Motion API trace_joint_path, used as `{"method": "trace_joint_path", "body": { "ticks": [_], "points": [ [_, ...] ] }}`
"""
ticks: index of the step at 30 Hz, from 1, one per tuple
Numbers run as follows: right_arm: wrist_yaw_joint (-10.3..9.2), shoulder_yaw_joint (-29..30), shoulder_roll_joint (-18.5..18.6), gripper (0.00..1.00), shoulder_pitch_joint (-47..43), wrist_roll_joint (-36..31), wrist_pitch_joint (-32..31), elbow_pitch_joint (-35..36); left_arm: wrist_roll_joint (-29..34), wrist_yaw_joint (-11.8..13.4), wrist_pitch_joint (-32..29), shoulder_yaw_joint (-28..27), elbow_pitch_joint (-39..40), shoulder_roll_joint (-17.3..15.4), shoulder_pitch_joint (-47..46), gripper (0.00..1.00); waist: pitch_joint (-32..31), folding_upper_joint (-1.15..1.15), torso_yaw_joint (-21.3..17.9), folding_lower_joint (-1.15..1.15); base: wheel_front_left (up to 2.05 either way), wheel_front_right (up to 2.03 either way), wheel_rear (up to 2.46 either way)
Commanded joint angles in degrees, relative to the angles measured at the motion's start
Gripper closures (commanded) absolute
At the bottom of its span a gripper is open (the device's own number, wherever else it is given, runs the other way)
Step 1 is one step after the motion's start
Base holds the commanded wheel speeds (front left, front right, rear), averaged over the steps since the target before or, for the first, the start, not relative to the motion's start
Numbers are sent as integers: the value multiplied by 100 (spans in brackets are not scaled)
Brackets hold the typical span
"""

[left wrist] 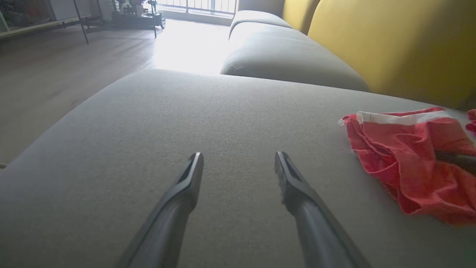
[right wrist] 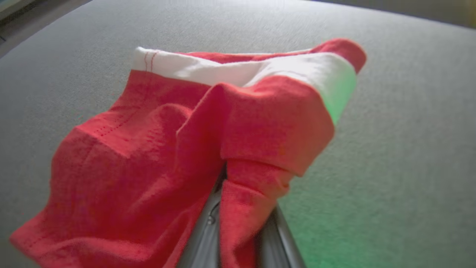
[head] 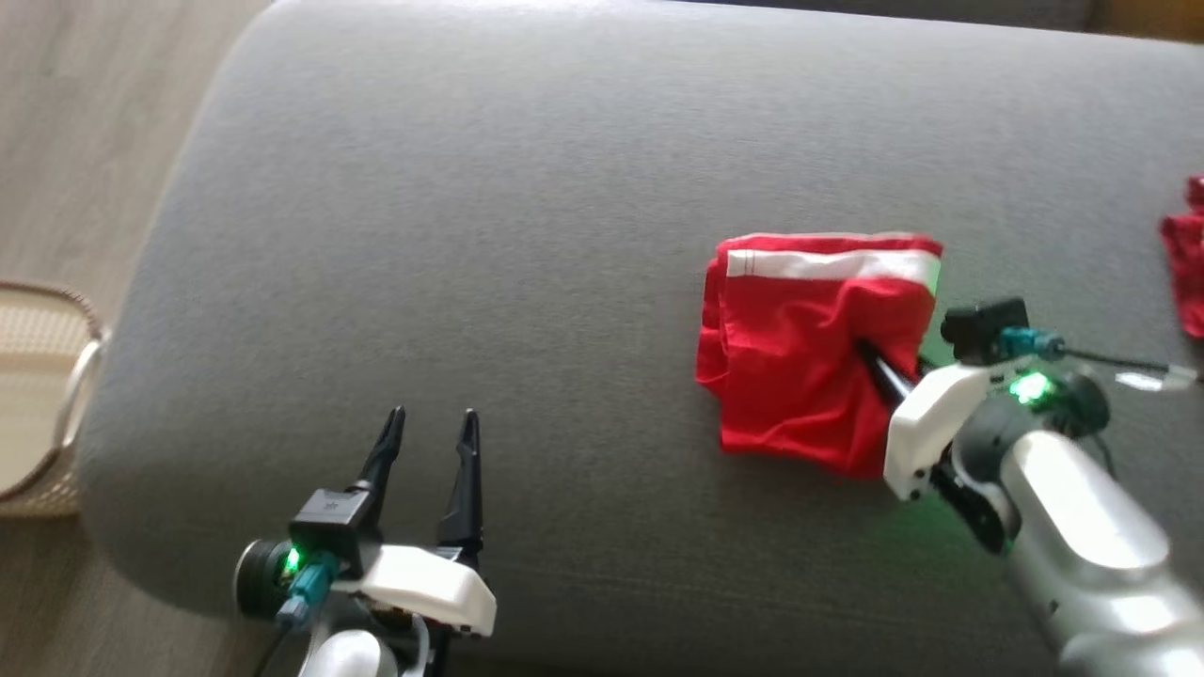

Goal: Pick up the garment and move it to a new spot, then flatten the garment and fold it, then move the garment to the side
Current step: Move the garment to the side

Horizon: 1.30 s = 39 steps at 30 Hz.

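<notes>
The red garment (head: 800,357), a thin knit piece with a white band along its far edge, looked light and limp. I judged it would sag and fall open from any single pinch, with no stiffness to hold a fold, though it was neither slippery nor fragile. A hem, a corner or the firmer white band would give the surest hold. A grip on a loose fold in the middle would likely lift only the top layer.

It lay on the right part of the broad grey fabric sofa cushion (head: 470,235), bunched into a rough square of several layers. The band ran left to right at the far side, and soft creases and doubled edges showed along its left side. Small stitching lines showed on the red cloth in the right wrist view.

The right gripper (head: 882,374) had come in from the near right, and its long dark fingers (right wrist: 208,223) stood close together, clamped on a raised fold of red cloth near the right edge of the garment. The left gripper (head: 428,442) hovered over bare cushion at the near left, well apart from the garment, its jaws wide apart and holding nothing.

Another scrap of red cloth (head: 1187,254) lay at the right edge, and a pale woven basket (head: 38,395) stood on the floor to the left.
</notes>
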State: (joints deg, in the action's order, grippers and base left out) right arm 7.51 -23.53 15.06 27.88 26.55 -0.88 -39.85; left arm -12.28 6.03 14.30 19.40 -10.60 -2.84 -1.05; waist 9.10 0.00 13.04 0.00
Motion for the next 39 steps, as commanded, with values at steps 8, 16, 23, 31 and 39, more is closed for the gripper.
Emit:
{"method": "trace_joint_path", "body": {
  "ticks": [8,16,23,31,39],
  "points": [
    [-2,-774,835,100,765,-694,-215,949,187,-158,70,153,238,-4,-576,0,414,0,-955,0,0,0,0],
    [-2,-1236,1813,100,1784,-713,-651,1766,470,-389,70,530,165,-4,-1347,0,1171,0,-1785,0,0,0,0],
    [-2,-1149,2552,100,2520,-561,-742,2074,788,-648,70,683,95,-4,-2224,0,2075,0,-2315,0,0,0,0],
    [-2,-708,2903,100,2906,-517,-611,2080,996,-843,70,693,44,-28,-2734,0,2678,0,-2808,0,0,0,0],
    [-2,-190,2997,100,2901,-886,-506,1926,1046,-863,70,700,66,-24,-2832,0,2820,0,-2945,0,0,0,0]
  ]
}}
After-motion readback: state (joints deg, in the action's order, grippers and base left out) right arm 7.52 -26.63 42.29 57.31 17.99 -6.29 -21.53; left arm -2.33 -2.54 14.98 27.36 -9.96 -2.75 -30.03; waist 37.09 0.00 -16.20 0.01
